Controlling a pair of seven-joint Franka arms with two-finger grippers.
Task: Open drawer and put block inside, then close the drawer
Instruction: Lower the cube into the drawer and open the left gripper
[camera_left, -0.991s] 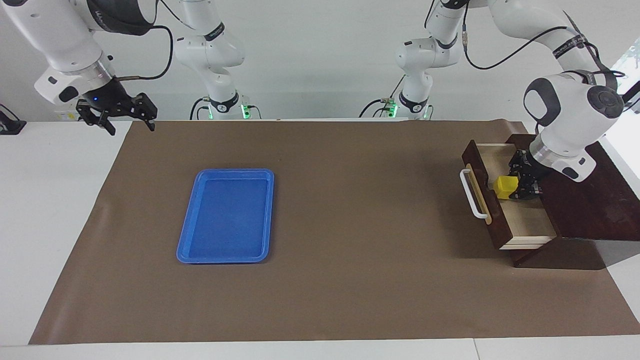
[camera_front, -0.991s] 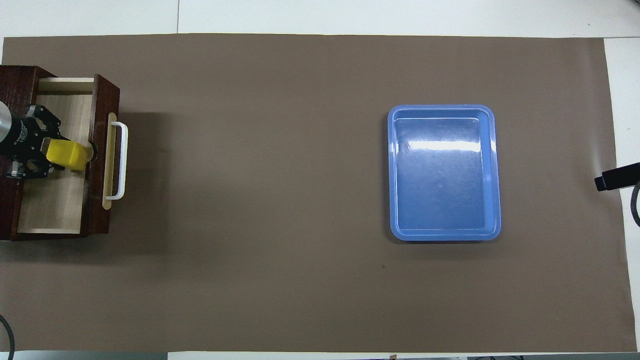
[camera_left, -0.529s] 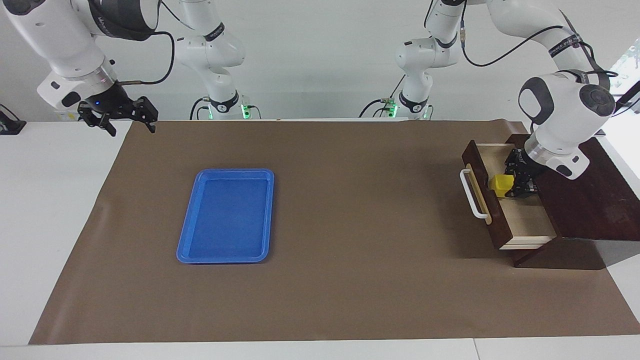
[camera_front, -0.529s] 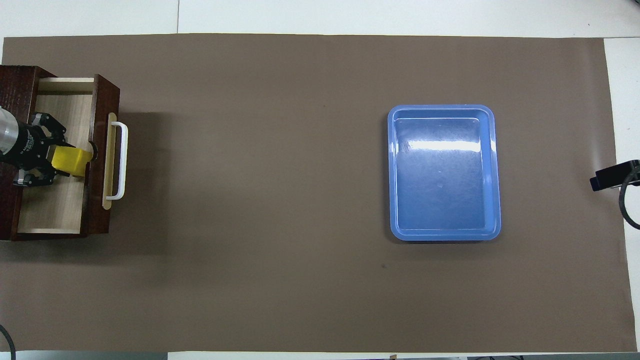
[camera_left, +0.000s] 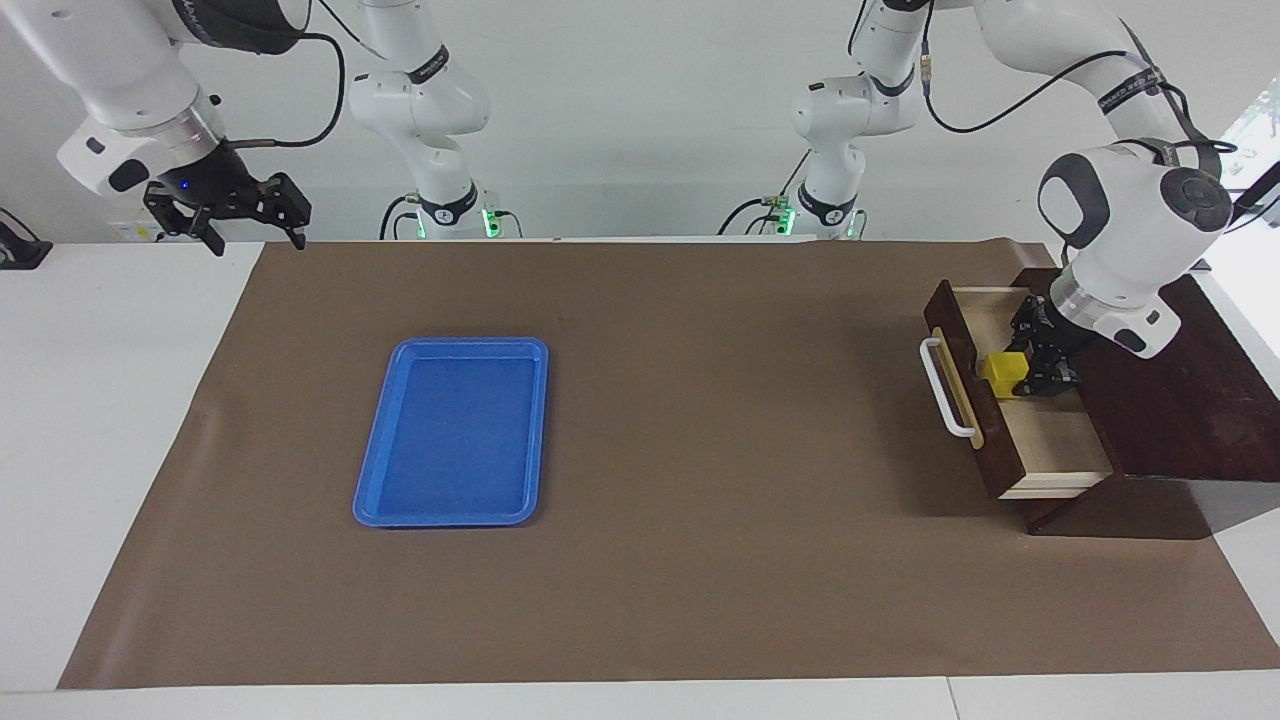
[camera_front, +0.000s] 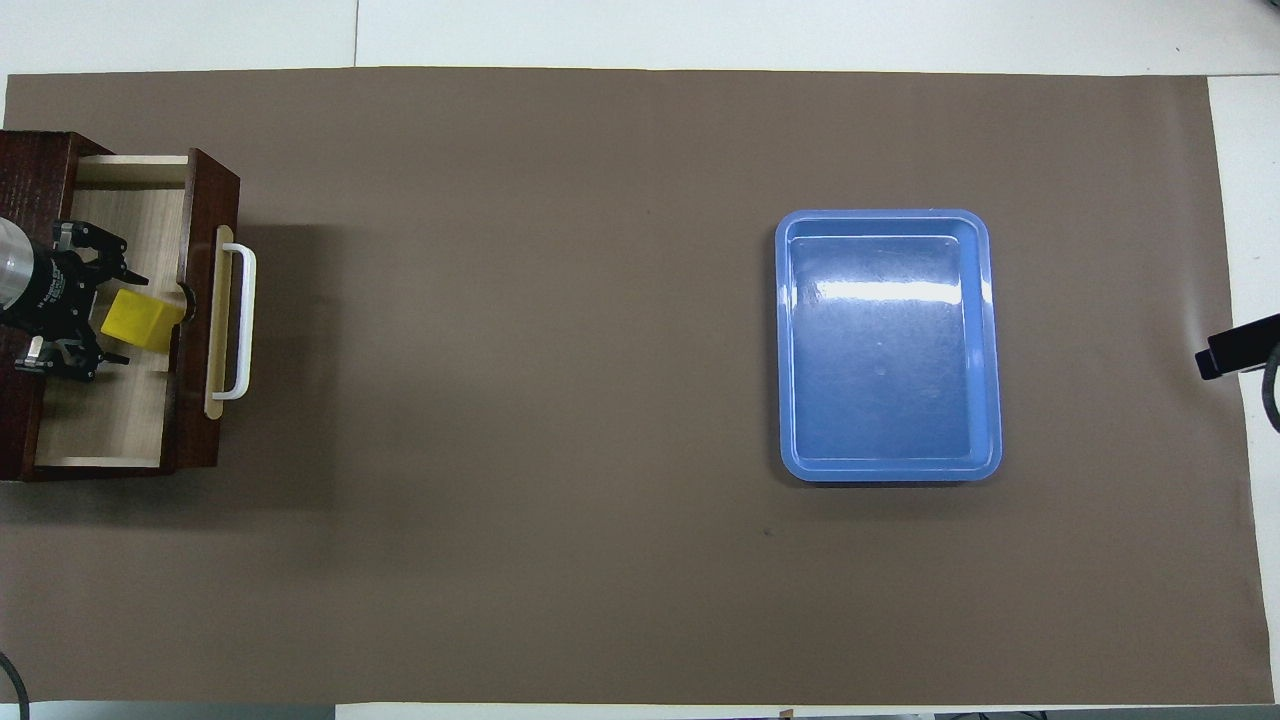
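The drawer (camera_left: 1050, 440) of the dark brown box (camera_left: 1180, 400) stands pulled out at the left arm's end of the table, white handle (camera_left: 945, 390) toward the middle. The yellow block (camera_left: 1003, 372) lies inside it against the front panel, also seen from overhead as the block (camera_front: 140, 320) in the drawer (camera_front: 110, 420). My left gripper (camera_left: 1040, 352) is down in the drawer, open, a finger on each side of the block and apart from it. My right gripper (camera_left: 255, 232) hangs open and holds nothing above the mat's corner at the right arm's end, waiting.
A flat blue tray (camera_left: 455, 432) lies on the brown mat (camera_left: 700, 400) toward the right arm's end, with nothing in it. The box's top (camera_left: 1180, 400) rises beside the left arm's wrist.
The left gripper opened and let the block go in the drawer. The right gripper rose slightly.
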